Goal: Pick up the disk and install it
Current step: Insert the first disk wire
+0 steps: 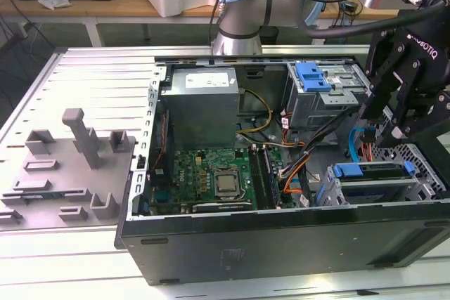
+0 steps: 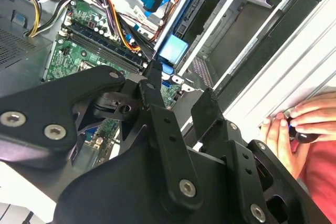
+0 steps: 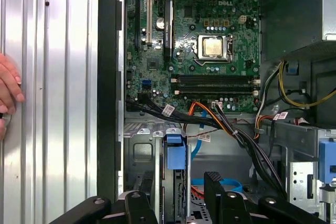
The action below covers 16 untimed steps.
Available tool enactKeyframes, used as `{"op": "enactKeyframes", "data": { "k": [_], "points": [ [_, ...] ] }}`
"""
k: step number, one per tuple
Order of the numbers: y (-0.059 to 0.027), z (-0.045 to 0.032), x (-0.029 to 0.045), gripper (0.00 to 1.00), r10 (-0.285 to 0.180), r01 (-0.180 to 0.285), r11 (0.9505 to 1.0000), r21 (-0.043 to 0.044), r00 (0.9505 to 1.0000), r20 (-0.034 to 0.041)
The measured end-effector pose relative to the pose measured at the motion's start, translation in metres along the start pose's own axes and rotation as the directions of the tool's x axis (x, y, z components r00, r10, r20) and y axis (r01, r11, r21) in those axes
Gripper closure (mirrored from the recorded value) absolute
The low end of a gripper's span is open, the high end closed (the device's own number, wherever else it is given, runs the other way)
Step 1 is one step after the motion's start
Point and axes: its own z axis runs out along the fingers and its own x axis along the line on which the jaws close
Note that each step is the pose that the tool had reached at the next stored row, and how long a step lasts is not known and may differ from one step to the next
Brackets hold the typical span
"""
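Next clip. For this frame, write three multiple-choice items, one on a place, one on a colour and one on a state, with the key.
1. In the exterior view, where does the grey fixture stand relative to the computer case?
A. On the exterior view's left of it
B. On the exterior view's right of it
C. Inside it

2. What colour is the plastic latch atop the metal drive bay?
A. Red
B. Blue
C. Yellow

3. How is the gripper?
A. Shut on a cable
B. Shut on a circuit board
C. Open, holding nothing

Key:
1 A: the fixture sits outside the case, off its wall on the exterior view's left.
2 B: the latch is plainly blue against the grey metal.
3 C: in the first wrist view the fingers stand apart with nothing gripped between them.
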Motion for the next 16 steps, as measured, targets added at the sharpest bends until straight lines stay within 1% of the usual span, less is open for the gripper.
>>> {"op": "enactKeyframes", "data": {
  "k": [7,9,14,16],
  "points": [
    [-0.0001,0.0005,-0.0001,0.5,0.0,0.0,1.0,0.0004,1.0,0.0003],
    [-0.0014,0.0012,-0.0011,0.5,0.0,0.0,1.0,0.0004,1.0,-0.0001],
    [-0.0035,0.0023,-0.0079,0.5,0.008,-0.008,1.0,0.0005,1.0,-0.0016],
    [-0.0045,0.0026,-0.0099,0.5,0.015,-0.015,0.9999,0.0006,0.9999,-0.0047]
  ]
}}
